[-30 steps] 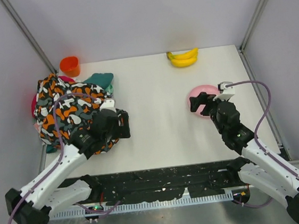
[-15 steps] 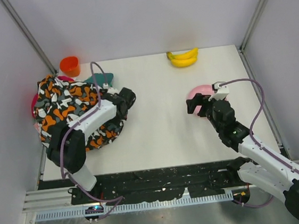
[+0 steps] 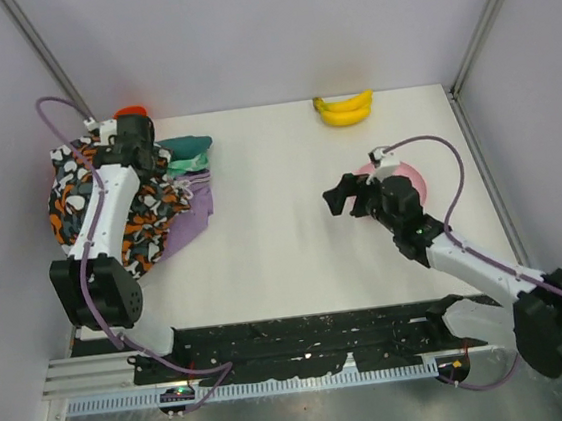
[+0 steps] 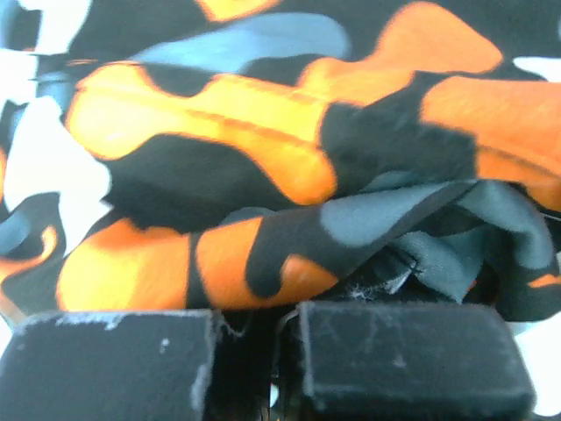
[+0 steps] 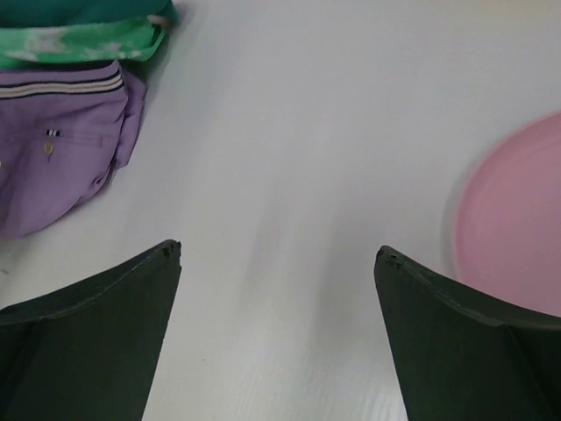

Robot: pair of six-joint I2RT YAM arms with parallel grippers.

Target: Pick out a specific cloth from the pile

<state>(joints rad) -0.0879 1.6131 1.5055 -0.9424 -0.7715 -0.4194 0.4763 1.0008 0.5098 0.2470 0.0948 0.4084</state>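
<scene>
The pile [image 3: 99, 204] lies at the table's left edge, topped by an orange, black and white patterned cloth [image 4: 263, 158]. My left gripper [image 3: 145, 156] sits at the pile's far end, shut [image 4: 276, 320] on a fold of that patterned cloth. The lilac cloth [image 3: 189, 212] shows at the pile's right side; its striped band [image 5: 61, 86] is plain in the right wrist view. My right gripper [image 3: 345, 199] hovers open [image 5: 279, 250] over bare table, right of the lilac cloth and apart from it.
A pink plate [image 3: 408, 172] lies just right of the right gripper's fingers, and it also shows at the right [image 5: 517, 237] of the right wrist view. Bananas [image 3: 344, 108] rest at the back edge. An orange cup [image 3: 133, 112] stands behind the pile. A teal cloth [image 3: 189, 148] pokes out beside the lilac cloth.
The left arm swung from the pile's right side to its far end and shut. The patterned cloth shifted left, uncovering the lilac cloth. The right gripper moved left, off the plate.
</scene>
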